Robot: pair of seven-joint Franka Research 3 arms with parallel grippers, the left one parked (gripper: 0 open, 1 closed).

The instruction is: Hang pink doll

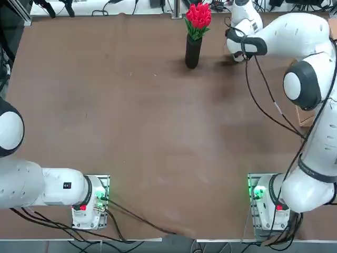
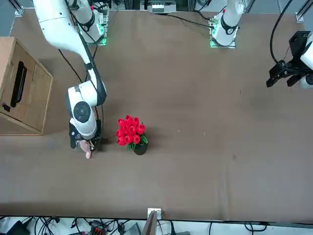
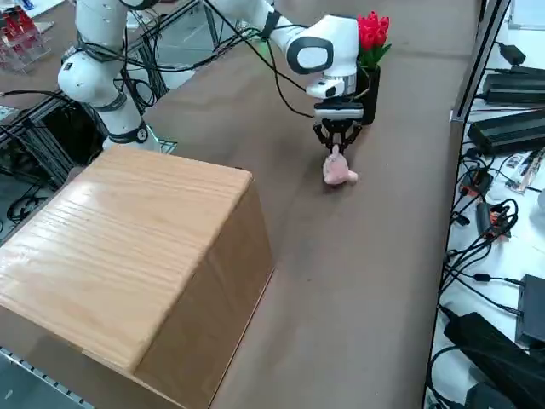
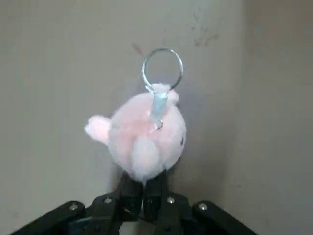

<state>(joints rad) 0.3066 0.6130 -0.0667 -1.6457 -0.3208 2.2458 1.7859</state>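
Observation:
The pink doll (image 4: 144,137) is a small round pale-pink plush with a silver key ring (image 4: 163,68) on a short strap. It lies on the brown table at the far right, beside the black vase. My right gripper (image 4: 144,193) points down at it, and its black fingers are shut on the plush's edge. The right side view shows the doll (image 3: 339,170) just under the gripper (image 3: 337,145). The front view shows the doll (image 2: 88,152) peeking out below the gripper (image 2: 89,145). From overhead the white wrist hides the doll.
A black vase (image 1: 193,51) of red tulips (image 1: 198,16) stands close to the gripper's left. A large wooden box (image 3: 128,256) sits on the table's right side. Cables and gear lie past the far edge.

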